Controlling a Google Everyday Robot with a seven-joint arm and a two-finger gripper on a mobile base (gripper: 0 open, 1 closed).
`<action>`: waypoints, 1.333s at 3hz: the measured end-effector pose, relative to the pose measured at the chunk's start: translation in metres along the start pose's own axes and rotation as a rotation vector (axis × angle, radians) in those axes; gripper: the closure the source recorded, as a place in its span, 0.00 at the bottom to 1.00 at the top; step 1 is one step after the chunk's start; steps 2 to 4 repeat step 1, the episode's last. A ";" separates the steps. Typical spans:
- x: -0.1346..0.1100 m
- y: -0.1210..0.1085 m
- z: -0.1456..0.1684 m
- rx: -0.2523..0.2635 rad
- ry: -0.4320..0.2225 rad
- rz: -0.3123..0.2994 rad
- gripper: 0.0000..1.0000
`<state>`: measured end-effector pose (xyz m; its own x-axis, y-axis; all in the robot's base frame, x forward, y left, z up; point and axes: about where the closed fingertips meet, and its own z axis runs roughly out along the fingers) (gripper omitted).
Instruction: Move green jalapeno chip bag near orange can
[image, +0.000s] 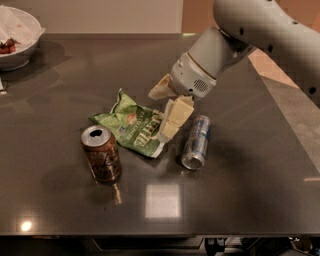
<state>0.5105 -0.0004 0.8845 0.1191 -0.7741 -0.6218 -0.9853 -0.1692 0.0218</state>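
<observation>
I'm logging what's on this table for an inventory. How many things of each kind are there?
Cans: 2 (orange can, silver-blue can)
Chip bags: 1 (green bag)
Bowls: 1 (white bowl)
Total: 4
Not counted: the gripper, at the green bag's right edge.

Grey arm, cream jaws at tip
</observation>
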 end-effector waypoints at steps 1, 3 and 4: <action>0.000 0.000 0.000 0.000 0.000 0.000 0.00; 0.000 0.000 0.000 0.000 0.000 0.000 0.00; 0.000 0.000 0.000 0.000 0.000 0.000 0.00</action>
